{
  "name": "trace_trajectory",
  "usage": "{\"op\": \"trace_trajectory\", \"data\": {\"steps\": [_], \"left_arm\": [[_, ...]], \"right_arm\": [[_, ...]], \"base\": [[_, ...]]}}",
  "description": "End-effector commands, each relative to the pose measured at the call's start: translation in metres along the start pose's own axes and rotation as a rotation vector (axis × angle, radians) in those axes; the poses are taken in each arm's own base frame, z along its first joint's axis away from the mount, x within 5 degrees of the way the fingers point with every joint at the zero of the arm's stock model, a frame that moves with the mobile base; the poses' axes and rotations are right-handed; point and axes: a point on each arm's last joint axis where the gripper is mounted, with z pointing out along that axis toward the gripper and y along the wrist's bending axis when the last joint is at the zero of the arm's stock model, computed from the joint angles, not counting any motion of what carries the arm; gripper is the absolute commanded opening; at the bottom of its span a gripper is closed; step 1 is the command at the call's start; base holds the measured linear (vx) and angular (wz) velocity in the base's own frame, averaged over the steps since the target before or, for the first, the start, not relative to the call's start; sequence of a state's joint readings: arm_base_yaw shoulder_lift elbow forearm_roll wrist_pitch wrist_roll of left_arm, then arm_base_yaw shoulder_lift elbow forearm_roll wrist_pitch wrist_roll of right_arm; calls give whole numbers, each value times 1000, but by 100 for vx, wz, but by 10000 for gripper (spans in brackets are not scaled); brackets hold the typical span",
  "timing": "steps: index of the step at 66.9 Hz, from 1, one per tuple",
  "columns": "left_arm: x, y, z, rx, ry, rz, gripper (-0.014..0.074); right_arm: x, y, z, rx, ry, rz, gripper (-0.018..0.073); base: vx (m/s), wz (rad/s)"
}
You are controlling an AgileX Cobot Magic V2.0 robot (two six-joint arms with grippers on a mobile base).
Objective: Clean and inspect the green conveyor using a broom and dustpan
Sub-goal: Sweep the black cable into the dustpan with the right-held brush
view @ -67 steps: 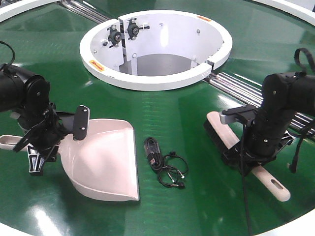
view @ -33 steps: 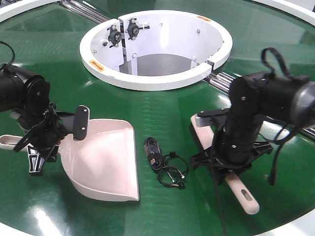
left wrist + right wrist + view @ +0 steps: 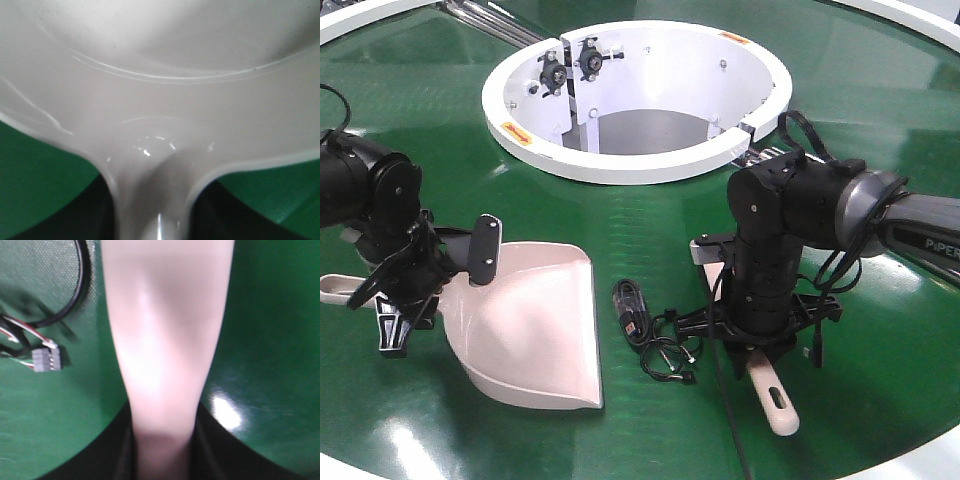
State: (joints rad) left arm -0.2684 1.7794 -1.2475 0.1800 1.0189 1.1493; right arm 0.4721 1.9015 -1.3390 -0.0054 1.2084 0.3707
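Observation:
The pale pink dustpan (image 3: pixel 535 325) lies on the green conveyor (image 3: pixel 650 225) at the left, its lip toward the right. My left gripper (image 3: pixel 405 290) is shut on its handle; the left wrist view shows the dustpan (image 3: pixel 160 75) widening out of the gripper (image 3: pixel 152 210). My right gripper (image 3: pixel 755 335) is shut on the broom, whose slotted handle end (image 3: pixel 772 400) sticks out toward the front. The broom's head is mostly hidden behind the arm. In the right wrist view the broom (image 3: pixel 165 330) runs up from the gripper (image 3: pixel 162 450), beside the cables.
A black cable bundle with a small connector (image 3: pixel 655 335) lies between dustpan and broom; the connector (image 3: pixel 46 360) shows left of the broom. The white ring hub (image 3: pixel 635 165) stands behind, with silver rails (image 3: pixel 490 20) at the back left. The white outer rim (image 3: pixel 920 460) curves along the front right.
My right arm has swung left across the belt with the broom, from the right side up to the cable bundle. The left arm and dustpan have not moved.

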Motion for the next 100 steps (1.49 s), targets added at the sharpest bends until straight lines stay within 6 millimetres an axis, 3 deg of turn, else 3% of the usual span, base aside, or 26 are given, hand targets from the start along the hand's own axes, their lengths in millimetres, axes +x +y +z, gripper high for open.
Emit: {"op": "trace_trajectory", "data": {"steps": [1, 36, 64, 73, 82, 90, 100], "left_arm": [[-1, 4, -22, -76, -33, -19, -6], [-1, 4, -22, -76, -33, -19, -6], [-1, 4, -22, -76, -32, -19, -6], [-1, 4, -22, -76, -32, -19, -6], [-1, 4, -22, -76, -32, -19, -6], [-1, 4, -22, -76, -32, -19, -6], [-1, 4, -22, -76, -32, -19, -6]], "right_arm": [[9, 0, -20, -28, 29, 16, -4], [19, 47, -2, -62, 104, -56, -4], [1, 121, -14, -243, 64, -189, -4], [-5, 147, -22, -302, 28, -243, -4], [-8, 165, -45, -388, -37, -300, -4], [-9, 169, -63, -427, -88, -324, -4], [-9, 164, -71, -403, -125, -330, -4]], "base": [[0, 0], [0, 0], [0, 0], [0, 0], [0, 0], [0, 0], [0, 0]]}}
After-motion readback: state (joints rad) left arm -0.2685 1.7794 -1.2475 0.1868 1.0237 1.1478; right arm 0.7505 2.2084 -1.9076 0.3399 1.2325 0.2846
